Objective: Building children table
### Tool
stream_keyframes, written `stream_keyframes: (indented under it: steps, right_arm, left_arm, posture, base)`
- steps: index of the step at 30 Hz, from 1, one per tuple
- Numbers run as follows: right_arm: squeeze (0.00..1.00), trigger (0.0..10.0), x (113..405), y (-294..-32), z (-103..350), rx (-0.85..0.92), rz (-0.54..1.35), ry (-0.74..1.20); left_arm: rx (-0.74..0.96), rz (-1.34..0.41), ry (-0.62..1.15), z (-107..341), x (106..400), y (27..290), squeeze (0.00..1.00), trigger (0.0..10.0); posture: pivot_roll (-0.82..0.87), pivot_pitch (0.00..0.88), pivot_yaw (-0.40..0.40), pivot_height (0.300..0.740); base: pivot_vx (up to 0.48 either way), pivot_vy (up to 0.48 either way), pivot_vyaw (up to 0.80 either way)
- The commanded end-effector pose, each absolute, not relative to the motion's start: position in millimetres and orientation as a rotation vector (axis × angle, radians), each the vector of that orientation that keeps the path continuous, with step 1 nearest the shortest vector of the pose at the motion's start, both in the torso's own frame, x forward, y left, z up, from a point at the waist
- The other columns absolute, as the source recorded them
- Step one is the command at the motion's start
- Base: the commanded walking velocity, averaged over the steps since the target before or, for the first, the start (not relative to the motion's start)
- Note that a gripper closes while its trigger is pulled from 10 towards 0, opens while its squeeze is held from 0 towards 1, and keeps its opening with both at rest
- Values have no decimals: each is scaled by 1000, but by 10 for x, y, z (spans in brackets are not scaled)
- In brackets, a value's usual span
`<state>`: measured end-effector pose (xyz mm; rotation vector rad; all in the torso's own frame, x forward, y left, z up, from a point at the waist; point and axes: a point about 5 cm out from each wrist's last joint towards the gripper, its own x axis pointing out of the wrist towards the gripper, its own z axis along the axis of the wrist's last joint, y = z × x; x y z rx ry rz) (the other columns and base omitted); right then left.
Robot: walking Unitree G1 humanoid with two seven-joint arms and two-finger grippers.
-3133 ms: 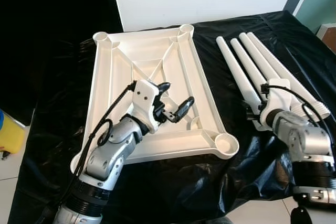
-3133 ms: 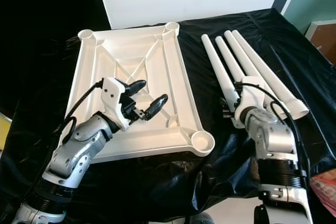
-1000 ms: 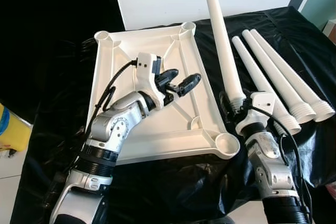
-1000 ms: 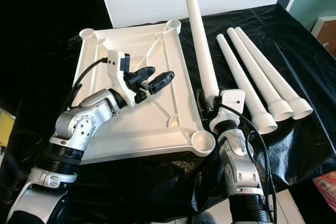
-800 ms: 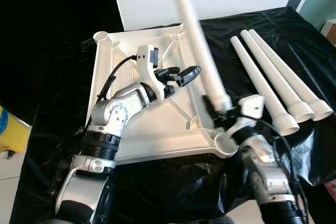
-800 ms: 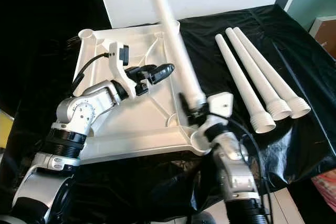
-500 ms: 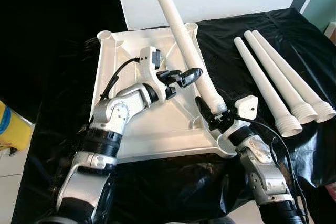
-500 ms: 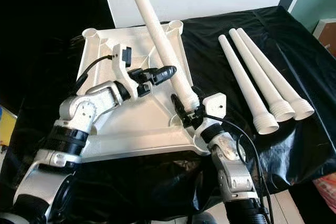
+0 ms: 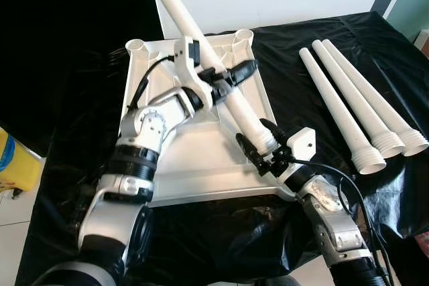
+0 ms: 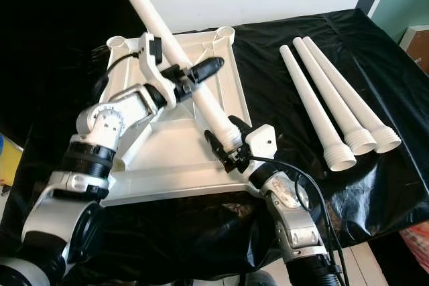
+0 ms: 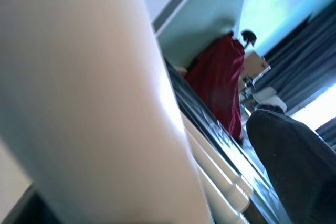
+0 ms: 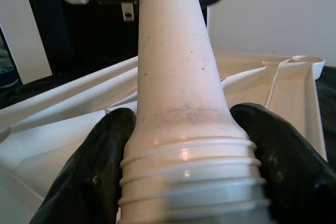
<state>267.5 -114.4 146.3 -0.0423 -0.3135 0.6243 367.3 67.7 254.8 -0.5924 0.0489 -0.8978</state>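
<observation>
Support surface: table draped in crumpled black plastic sheeting [image 9: 295,45]. Lying directly on it: one white upturned tabletop [image 9: 194,165], ribbed underside up, round sockets at its corners. To the right of the tabletop, well apart from it: three white tapered legs [image 9: 348,108] lying side by side, touching, threaded ends toward the robot.

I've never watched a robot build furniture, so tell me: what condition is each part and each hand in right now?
Tabletop: upside down on the black cloth, no leg fitted.
Held leg: lifted, tilted over the tabletop.
Three spare legs: lying side by side on the cloth.
Right hand: shut on the leg's threaded end.
Left hand: against the leg's middle; grip unclear.
</observation>
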Motion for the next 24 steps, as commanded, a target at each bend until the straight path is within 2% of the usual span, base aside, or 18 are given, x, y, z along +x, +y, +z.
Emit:
stream_keyframes:
  steps: [1, 2, 3, 4, 22, 23, 24]
  right_arm:
    - [0, 10000, 2646, -1131, 1400, -54, 642, -293]
    - [0, 10000, 2645, -1133, 1385, -61, 643, -290]
    - [0, 10000, 2645, -1133, 1385, -61, 643, -290]
    - [0, 10000, 2644, -1136, 1372, -77, 642, -288]
    - [0, 10000, 2649, -1184, 1365, -107, 623, -286]
    - [761, 10000, 2654, -1191, 1370, -100, 617, -287]
    - [761, 10000, 2654, -1191, 1370, -100, 617, -287]
  left_arm:
    - [-600, -1039, -27, 2630, 3634, 675, 0, 10000]
    - [-602, -1016, -44, 2655, 3666, 704, 0, 2980]
    - [-602, -1016, -44, 2655, 3666, 704, 0, 2980]
    - [-585, -1001, -75, 2674, 3674, 731, 0, 0]
    - [-502, -971, -136, 2721, 3695, 804, 0, 0]
    - [-476, -974, -120, 2706, 3678, 773, 0, 5216]
    - [-476, -974, -120, 2706, 3678, 773, 0, 5216]
  posture:
    - [-47, 81, 42, 740]
    - [-49, 80, 43, 740]
    - [-49, 80, 43, 740]
    - [-52, 82, 38, 740]
    - [-48, 101, 31, 740]
    - [-47, 103, 30, 740]
    - [-47, 103, 30, 740]
  base:
    - [0, 0, 0]
    - [0, 0, 0]
    - [0, 0, 0]
    - [0, 0, 0]
    - [0, 0, 0]
    - [0, 0, 0]
    - [0, 0, 0]
